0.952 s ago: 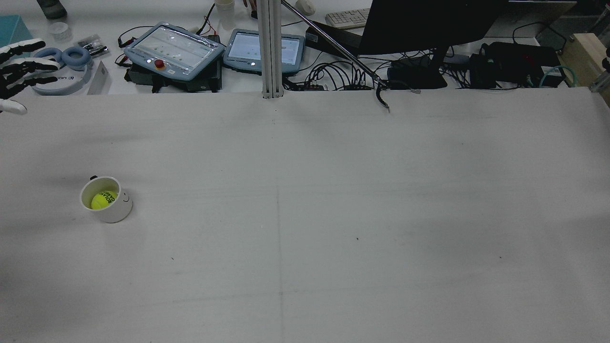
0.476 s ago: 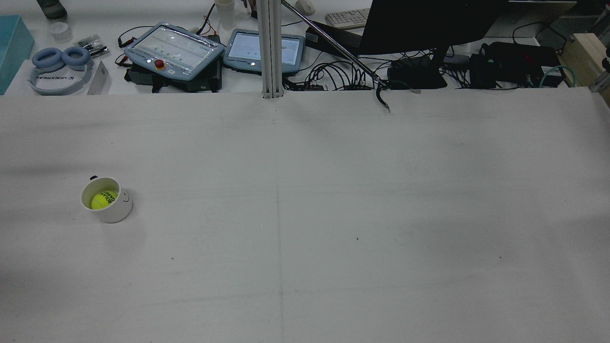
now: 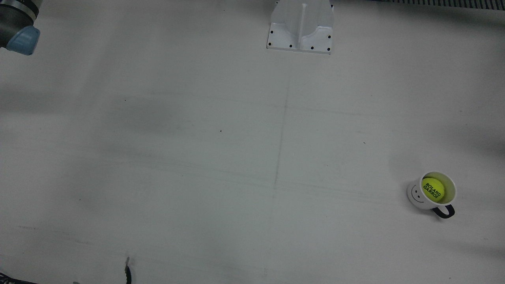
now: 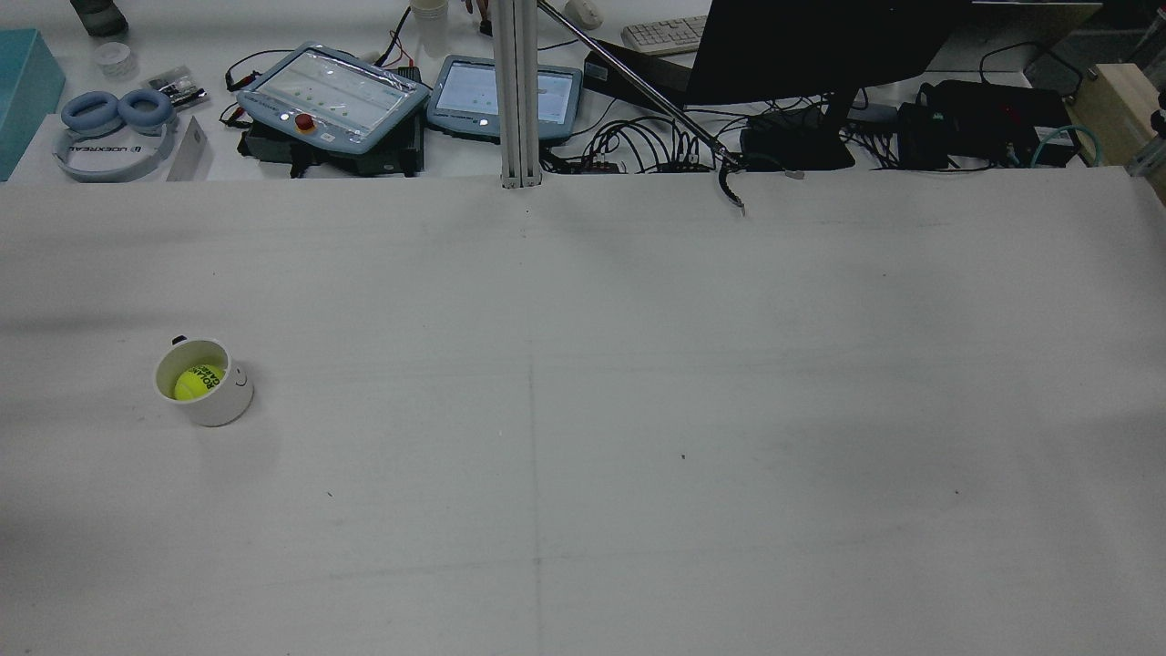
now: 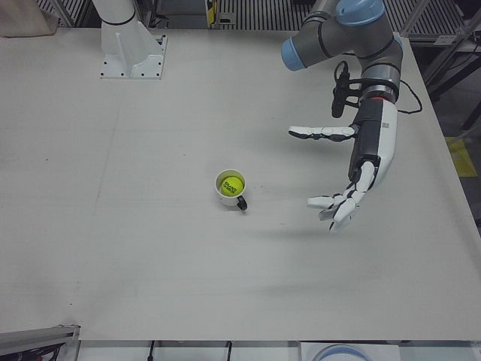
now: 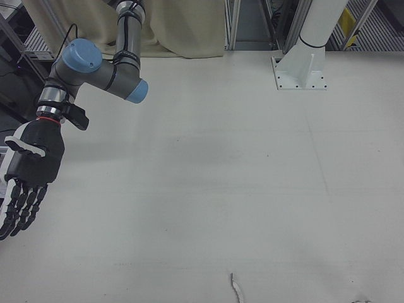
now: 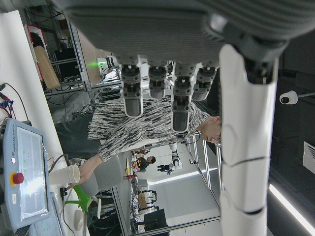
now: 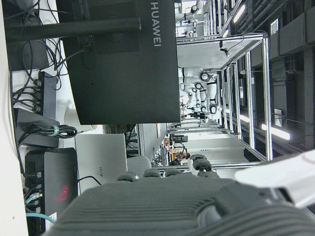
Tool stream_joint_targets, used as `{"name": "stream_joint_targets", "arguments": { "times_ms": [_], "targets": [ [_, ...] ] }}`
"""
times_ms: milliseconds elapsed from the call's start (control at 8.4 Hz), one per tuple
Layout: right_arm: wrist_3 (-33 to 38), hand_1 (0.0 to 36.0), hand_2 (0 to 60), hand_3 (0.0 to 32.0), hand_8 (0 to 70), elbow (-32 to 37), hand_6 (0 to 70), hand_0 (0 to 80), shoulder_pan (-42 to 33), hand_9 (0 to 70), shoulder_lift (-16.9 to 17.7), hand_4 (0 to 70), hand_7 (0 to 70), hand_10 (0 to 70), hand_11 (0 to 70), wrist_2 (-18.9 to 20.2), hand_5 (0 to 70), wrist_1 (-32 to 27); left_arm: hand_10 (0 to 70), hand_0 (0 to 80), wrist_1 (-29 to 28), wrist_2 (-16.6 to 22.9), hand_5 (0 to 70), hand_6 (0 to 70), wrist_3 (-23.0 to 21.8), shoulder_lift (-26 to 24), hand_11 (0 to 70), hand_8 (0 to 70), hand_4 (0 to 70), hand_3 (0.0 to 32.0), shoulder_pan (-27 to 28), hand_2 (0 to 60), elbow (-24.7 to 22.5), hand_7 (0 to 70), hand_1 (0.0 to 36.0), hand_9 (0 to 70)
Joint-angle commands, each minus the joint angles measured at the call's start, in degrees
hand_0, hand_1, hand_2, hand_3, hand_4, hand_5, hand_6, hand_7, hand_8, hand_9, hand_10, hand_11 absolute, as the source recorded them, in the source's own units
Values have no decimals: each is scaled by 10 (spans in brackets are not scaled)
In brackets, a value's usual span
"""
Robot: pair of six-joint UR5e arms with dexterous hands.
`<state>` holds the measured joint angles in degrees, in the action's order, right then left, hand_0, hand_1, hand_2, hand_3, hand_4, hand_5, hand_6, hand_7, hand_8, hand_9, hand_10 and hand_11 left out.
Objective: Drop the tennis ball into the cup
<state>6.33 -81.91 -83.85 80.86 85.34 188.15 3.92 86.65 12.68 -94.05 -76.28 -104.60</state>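
"ROLAND GARROS" is being shown in black capitals on the yellow tennis ball (image 3: 432, 189) lying inside the white cup (image 3: 415, 196); in the rear view the same print is being seen only in part and upside down on the ball; "HUAWEI" is being displayed in pale letters across the back of the black monitor (image 8: 125, 69) in the right hand view; "UDEXREAL" is being read on the white box beneath the blue headset (image 4: 111, 137) lying beyond the bench's (image 4: 638, 364) far edge.

White table (image 3: 197, 157) bears cup (image 3: 415, 194), upright
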Motion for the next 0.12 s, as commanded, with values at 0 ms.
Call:
{"name": "stream_joint_targets", "arguments": {
  "times_ms": [0],
  "targets": [
    [0,0,0,0,0,0,0,0,0,0,0,0,0,0,0,0,0,-1,156,646,0,0,154,396,0,1,253,137,125,0,1,7,0,239,246,146]
  ]
}}
